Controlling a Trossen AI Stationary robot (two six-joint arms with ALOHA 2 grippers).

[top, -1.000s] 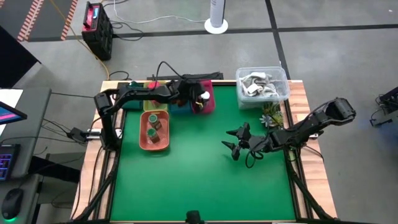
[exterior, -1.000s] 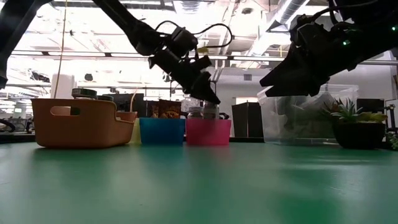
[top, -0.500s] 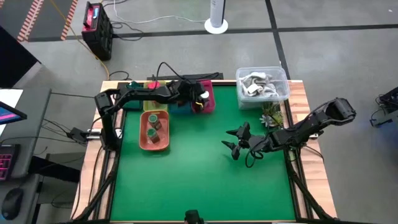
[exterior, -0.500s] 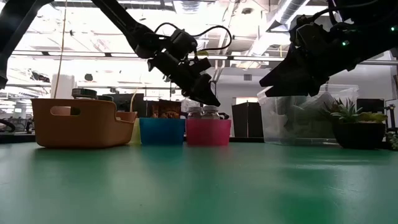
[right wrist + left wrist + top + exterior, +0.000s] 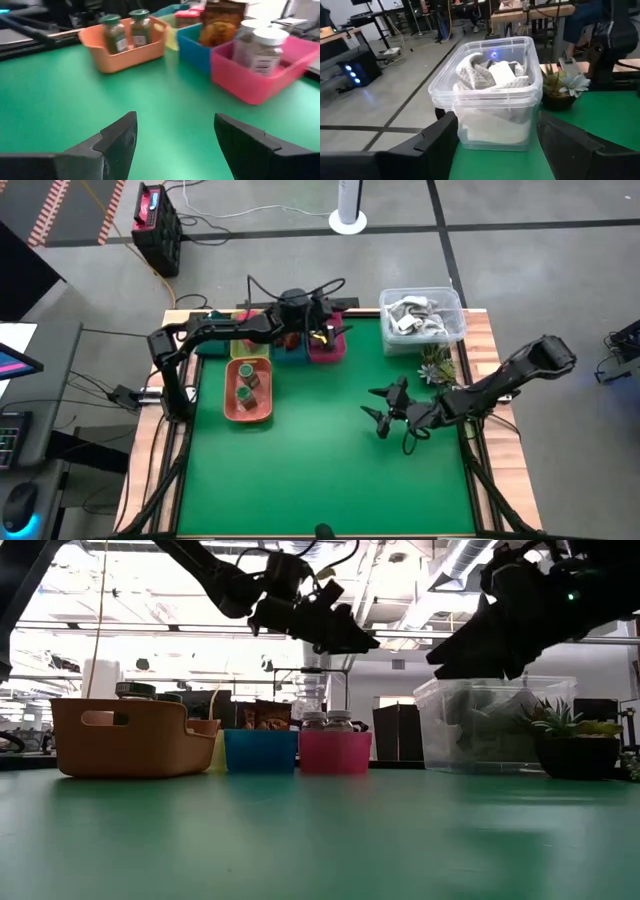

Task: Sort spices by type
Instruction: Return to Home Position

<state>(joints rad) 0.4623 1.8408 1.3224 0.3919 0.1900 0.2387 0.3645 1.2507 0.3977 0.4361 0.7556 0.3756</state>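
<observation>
Left gripper (image 5: 496, 142), fingers spread and empty, hangs above the pink bin (image 5: 245, 80) holding two white-lidded jars (image 5: 264, 50); green jars (image 5: 114, 32) stand in the orange tray (image 5: 130, 56), brown packets (image 5: 220, 22) in the blue bin (image 5: 195, 50); right gripper (image 5: 175, 145), likewise spread and empty, over mid-table

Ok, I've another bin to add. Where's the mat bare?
Free: the near half of the green mat, from the orange tray to the front edge, and the back gap between pink bin and clear tub. Crowded: back-left bins under the left gripper. The right gripper hangs over mid-right.
</observation>
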